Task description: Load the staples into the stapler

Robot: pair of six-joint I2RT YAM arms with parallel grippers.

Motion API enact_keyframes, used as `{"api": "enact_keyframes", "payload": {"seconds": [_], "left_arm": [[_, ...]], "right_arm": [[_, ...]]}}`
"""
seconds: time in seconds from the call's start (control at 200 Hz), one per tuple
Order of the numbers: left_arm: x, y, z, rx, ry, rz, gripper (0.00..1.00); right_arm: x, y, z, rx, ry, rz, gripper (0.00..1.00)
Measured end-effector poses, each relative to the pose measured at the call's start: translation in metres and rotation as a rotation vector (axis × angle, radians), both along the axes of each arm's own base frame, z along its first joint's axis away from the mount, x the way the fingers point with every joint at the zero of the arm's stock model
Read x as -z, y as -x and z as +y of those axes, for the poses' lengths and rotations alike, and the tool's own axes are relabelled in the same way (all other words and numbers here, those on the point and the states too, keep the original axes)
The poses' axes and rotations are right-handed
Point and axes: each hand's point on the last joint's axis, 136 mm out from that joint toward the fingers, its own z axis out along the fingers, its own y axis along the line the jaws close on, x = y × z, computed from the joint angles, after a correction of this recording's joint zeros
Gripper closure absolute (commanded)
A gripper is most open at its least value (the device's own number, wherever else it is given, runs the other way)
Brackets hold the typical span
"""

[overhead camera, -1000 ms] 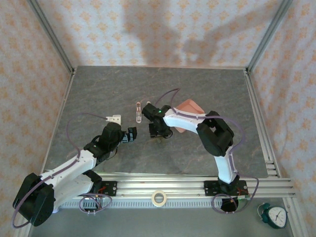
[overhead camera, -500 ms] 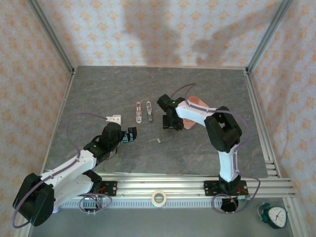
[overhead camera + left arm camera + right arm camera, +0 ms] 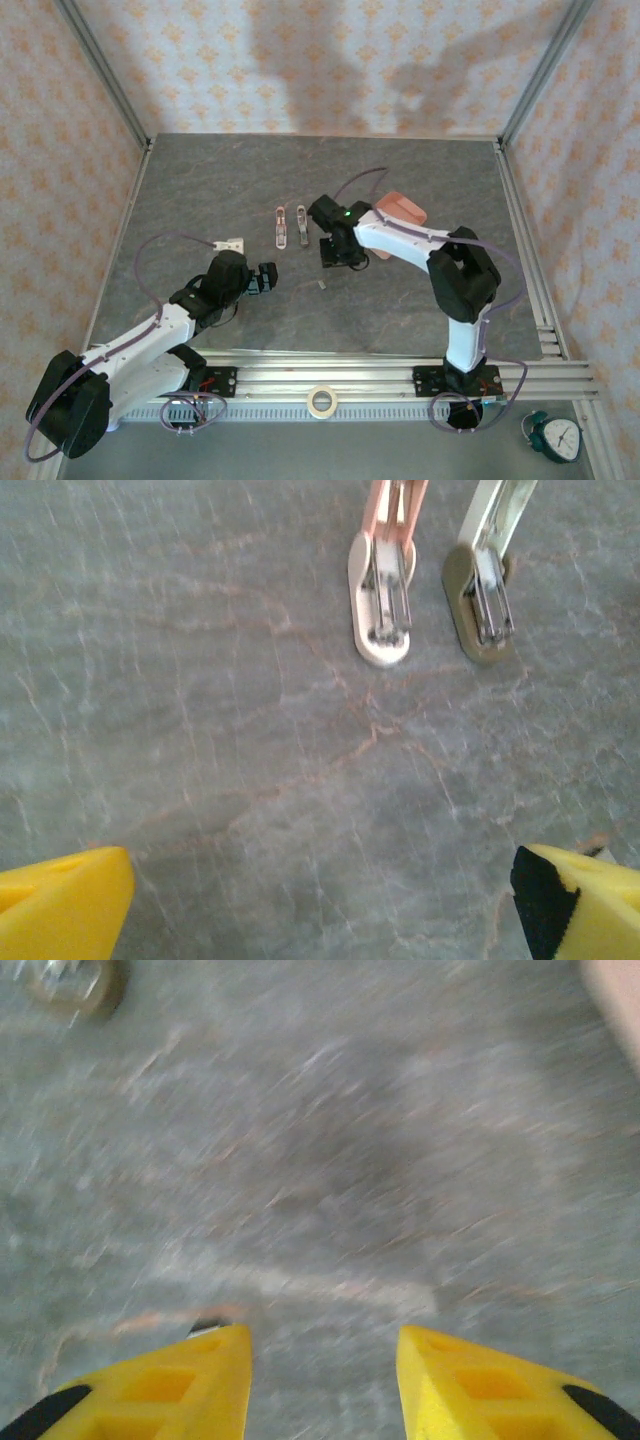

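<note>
Looking down, we see the stapler (image 3: pixel 280 226) splayed open at ten o'clock of the counter (image 3: pixel 200 190), a tiny staple strip (image 3: pixel 321 286) at its five o'clock. Our left fingers (image 3: pixel 70 900) gape wide, empty. Our right fingers (image 3: pixel 180 1380), sharp over a blurred counter, stand partly apart, empty. The right arm (image 3: pixel 400 238) half-hides the tray (image 3: pixel 405 207).
</note>
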Motion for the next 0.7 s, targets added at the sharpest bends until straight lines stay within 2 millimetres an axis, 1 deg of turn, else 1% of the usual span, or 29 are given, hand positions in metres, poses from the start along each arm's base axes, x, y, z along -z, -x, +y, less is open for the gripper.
{"api": "enact_keyframes", "payload": {"seconds": [0.095, 0.155, 0.22, 0.285, 0.345, 0.541, 0.701], "left_arm": [[0.006, 0.011, -0.002, 0.004, 0.031, 0.056, 0.0], [0.007, 0.016, -0.003, 0.001, 0.055, 0.079, 0.0], [0.004, 0.021, -0.004, -0.003, 0.085, 0.088, 0.0], [0.002, 0.025, -0.005, -0.007, 0.119, 0.082, 0.01], [0.003, 0.029, -0.004, -0.017, 0.14, 0.079, 0.01], [0.017, 0.044, 0.004, -0.049, 0.173, 0.093, 0.03], [0.016, 0.047, 0.006, -0.061, 0.186, 0.082, 0.03]], "right_arm": [[0.01, 0.02, 0.016, -0.052, 0.002, 0.044, 0.66], [0.017, 0.027, 0.019, -0.069, 0.015, 0.067, 0.66], [0.023, 0.031, 0.02, -0.076, 0.028, 0.087, 0.67], [0.028, 0.032, 0.02, -0.077, 0.039, 0.102, 0.67], [0.03, 0.032, 0.02, -0.081, 0.045, 0.109, 0.68], [0.025, 0.026, 0.028, -0.096, 0.028, 0.098, 0.7], [0.026, 0.022, 0.033, -0.104, 0.026, 0.095, 0.71]]}}
